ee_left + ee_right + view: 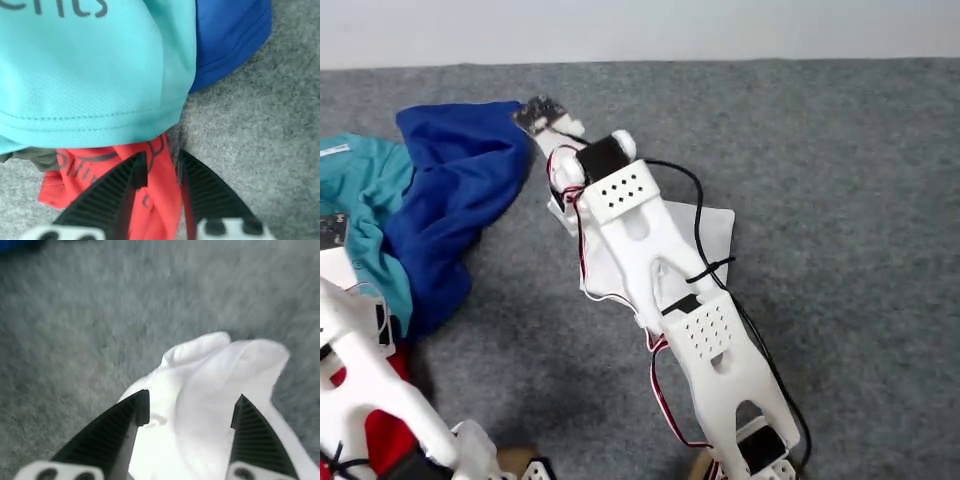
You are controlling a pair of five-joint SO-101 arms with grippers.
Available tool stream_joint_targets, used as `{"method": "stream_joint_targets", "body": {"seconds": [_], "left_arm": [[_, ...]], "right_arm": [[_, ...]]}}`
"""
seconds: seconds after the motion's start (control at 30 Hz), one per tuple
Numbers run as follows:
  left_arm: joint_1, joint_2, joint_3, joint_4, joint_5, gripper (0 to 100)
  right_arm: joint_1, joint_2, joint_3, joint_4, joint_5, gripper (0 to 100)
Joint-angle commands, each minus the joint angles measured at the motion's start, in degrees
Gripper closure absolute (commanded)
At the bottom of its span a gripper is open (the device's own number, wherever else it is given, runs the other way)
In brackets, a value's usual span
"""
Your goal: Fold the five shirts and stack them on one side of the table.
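Your right hand (192, 397), jaws spread, straddles the crumpled white shirt (220, 370) near the blue shirt (450, 190), your left hand (161, 156) hovers part open over the red shirt (75, 175) near it; nothing looks folded or stacked.

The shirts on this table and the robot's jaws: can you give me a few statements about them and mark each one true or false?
1. The blue shirt lies partly over the teal shirt. True.
2. The white shirt is stacked on top of the blue one. False: it lies apart from it on the grey table, under the right arm.
3. The right arm's jaws stand wide open with white cloth between them. True.
4. The left arm's jaws have teal cloth between them. False: cloth of the red shirt sits below them, and the teal shirt lies just beyond their tips.
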Motion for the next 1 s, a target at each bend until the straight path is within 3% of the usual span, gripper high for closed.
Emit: {"method": "stream_joint_targets", "body": {"seconds": [0.0,0.13,0.37,0.53,0.7,0.97], "left_arm": [[0.35,-2.02,-0.48,-0.97,-0.09,89],[0.35,-2.02,-0.57,-0.97,-0.09,89],[0.35,-2.02,-0.66,-0.97,-0.09,89],[0.44,-2.02,-0.66,-1.05,-0.09,89],[0.44,-2.02,-0.48,-1.32,-0.09,89],[0.53,-2.02,-0.40,-2.73,-0.09,89]], "right_arm": [[0.04,-1.45,-8.35,3.30,0.53,72.4],[3.65,-2.42,-10.02,4.00,0.26,74.1],[10.59,-10.95,4.92,3.91,0.70,98.3],[15.34,-15.96,19.87,3.65,3.34,98.8],[19.91,-16.04,24.62,3.65,3.34,98.8],[18.33,-15.96,26.11,3.65,3.34,98.8]]}}
